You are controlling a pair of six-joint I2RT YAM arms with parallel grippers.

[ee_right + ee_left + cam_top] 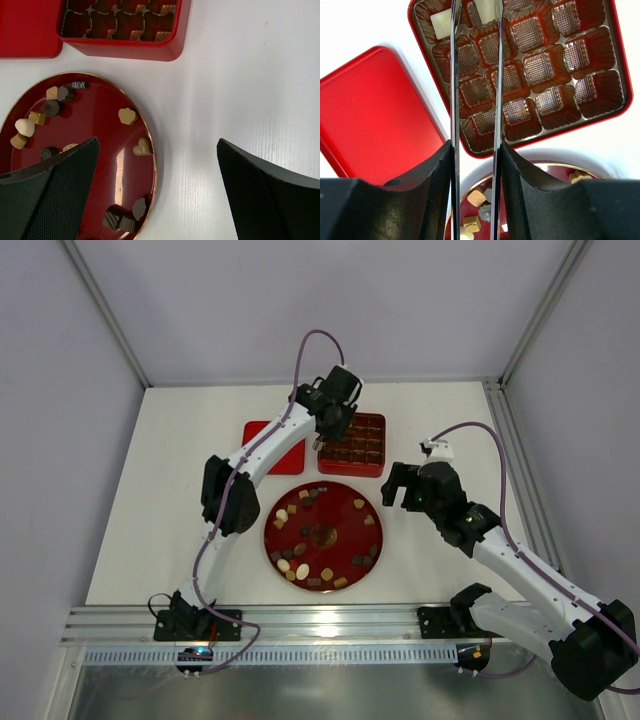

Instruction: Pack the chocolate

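Several chocolates (300,570), dark brown, tan and cream-white, lie scattered on the round red plate (340,510). The square red box (351,471) with grid compartments stands just behind it. My left gripper (323,443) hangs over the box's left part. In the left wrist view its two thin metal blades (476,60) stand apart over the box, a white piece in view between them near their tips, with nothing seen gripped. Another white piece (440,21) sits in a corner compartment. My right gripper (398,485) is wide open and empty (157,142) over the table at the plate's right rim, near a tan heart piece (143,146).
The flat red lid (285,462) lies left of the box, partly under my left arm. A round gold emblem (322,535) marks the plate's middle. The enclosure's walls stand at the back and sides, and a metal rail runs along the near edge.
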